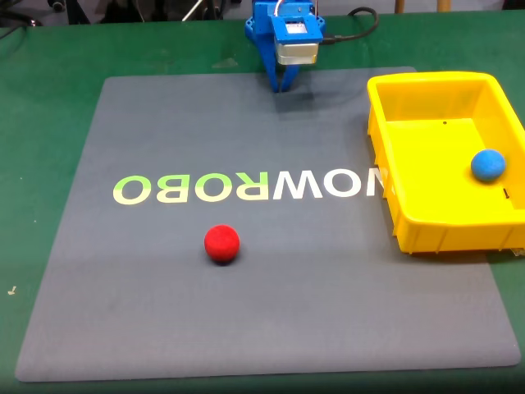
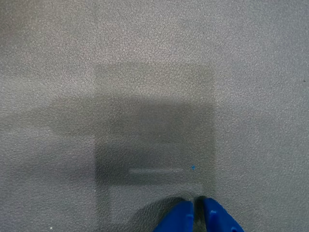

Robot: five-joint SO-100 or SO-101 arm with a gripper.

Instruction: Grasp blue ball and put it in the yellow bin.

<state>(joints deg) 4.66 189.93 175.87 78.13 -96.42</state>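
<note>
Fixed cam front-high; wrist cam down, close

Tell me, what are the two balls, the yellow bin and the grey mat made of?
The blue ball and red ball look like matte foam or soft rubber: dull, no glints. The yellow bin looks like smooth moulded plastic. The grey mat shows a pebbled, leather-like grain, perhaps vinyl.

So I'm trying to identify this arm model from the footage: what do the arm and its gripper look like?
The arm is bright blue plastic, blocky, with a silver-grey motor housing on its front and a black cable running off to the right in the fixed view. The gripper has two slim blue fingers tapering to points; in the wrist view the fingertips are glossy blue and rounded. No markings are legible.
</note>
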